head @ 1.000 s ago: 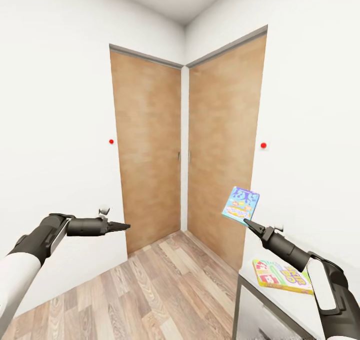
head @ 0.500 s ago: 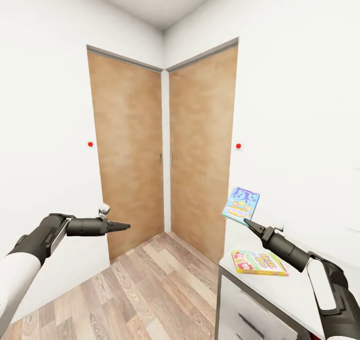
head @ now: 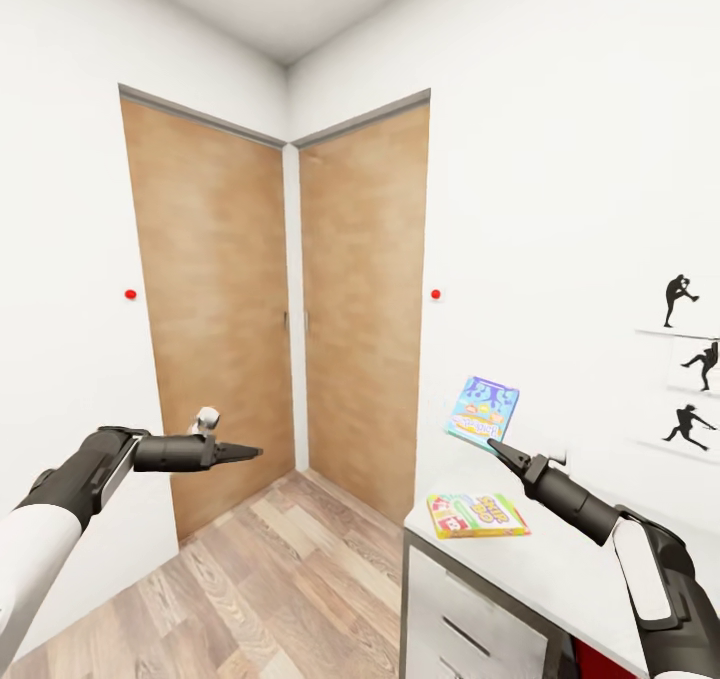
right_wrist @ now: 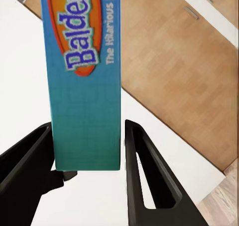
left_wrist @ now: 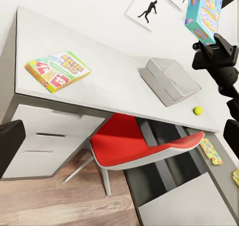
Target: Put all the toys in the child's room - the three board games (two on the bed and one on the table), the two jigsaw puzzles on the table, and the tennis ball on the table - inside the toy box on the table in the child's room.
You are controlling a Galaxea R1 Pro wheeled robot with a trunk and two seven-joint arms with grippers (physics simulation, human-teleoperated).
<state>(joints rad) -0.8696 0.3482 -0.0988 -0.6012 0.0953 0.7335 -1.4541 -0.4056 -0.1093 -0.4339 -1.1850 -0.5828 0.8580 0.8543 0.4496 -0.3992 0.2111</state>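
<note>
The blue "Balderdash" board game [head: 483,409] hangs in the air above the near end of the white worktop [head: 560,559], pinched at its lower edge by the right gripper [head: 495,447]; in the right wrist view the box [right_wrist: 83,76] stands upright between the two dark fingers [right_wrist: 144,176], which press on its sides. The green-yellow Skip-Bo box [head: 476,515] lies flat on the worktop near its end by the doors. From the left wrist view, the light grey toy box [left_wrist: 171,80] sits farther along the worktop, the tennis ball [left_wrist: 198,110] just beside it, and a red chair [left_wrist: 144,148] is tucked under. The left gripper [head: 252,451] points forward over the wood floor [head: 250,589], fingers spread wide around nothing.
</note>
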